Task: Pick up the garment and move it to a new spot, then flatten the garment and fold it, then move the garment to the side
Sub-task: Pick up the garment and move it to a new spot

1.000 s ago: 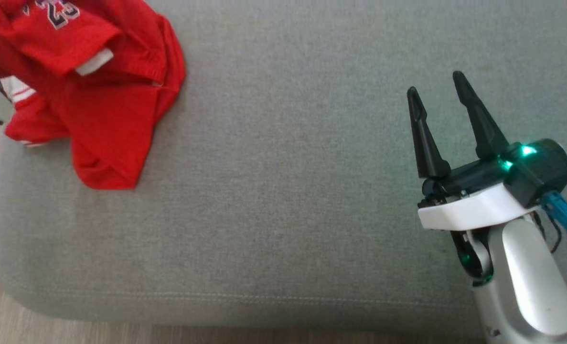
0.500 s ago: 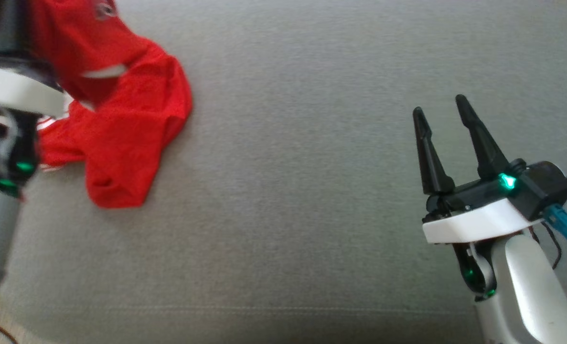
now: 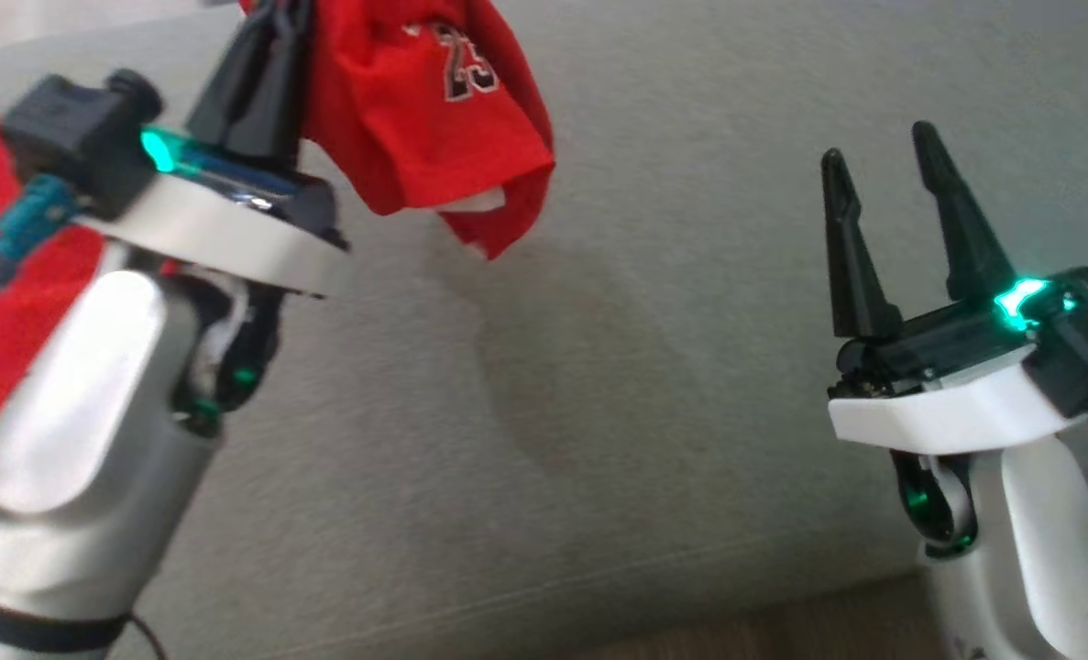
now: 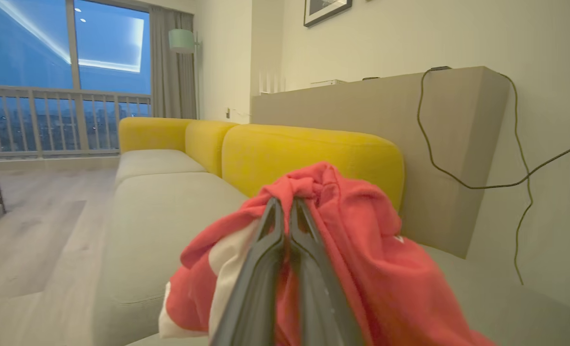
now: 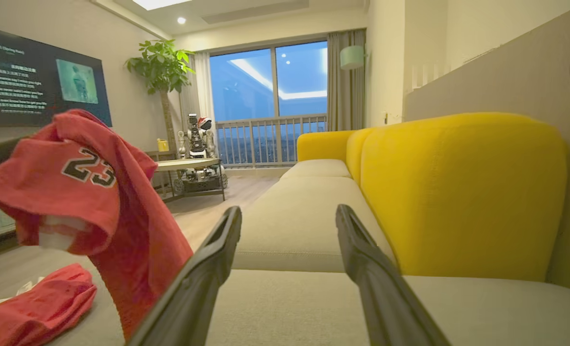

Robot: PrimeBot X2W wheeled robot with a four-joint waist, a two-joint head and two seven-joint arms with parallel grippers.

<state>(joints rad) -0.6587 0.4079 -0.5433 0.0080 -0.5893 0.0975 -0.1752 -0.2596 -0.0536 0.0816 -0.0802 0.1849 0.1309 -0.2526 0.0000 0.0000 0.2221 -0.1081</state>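
Bunched red "23" garment (image 3: 415, 119), aloft

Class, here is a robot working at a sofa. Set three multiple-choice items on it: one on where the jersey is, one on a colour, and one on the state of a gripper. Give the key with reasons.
1. Where is the red number 23 jersey?
A. flat on the seat
B. hanging from the left gripper
C. on the floor

2. What colour are the sofa's back cushions?
A. yellow
B. blue
C. brown

3. How do the right gripper fingers stand?
A. shut on the jersey
B. shut on nothing
C. open, holding nothing

Key:
1. B, as the closed left fingers pinch a bunch of cloth and the rest dangles.
2. A, as both wrist views show yellow cushions.
3. C, as there is a wide gap between the fingers and nothing in it.
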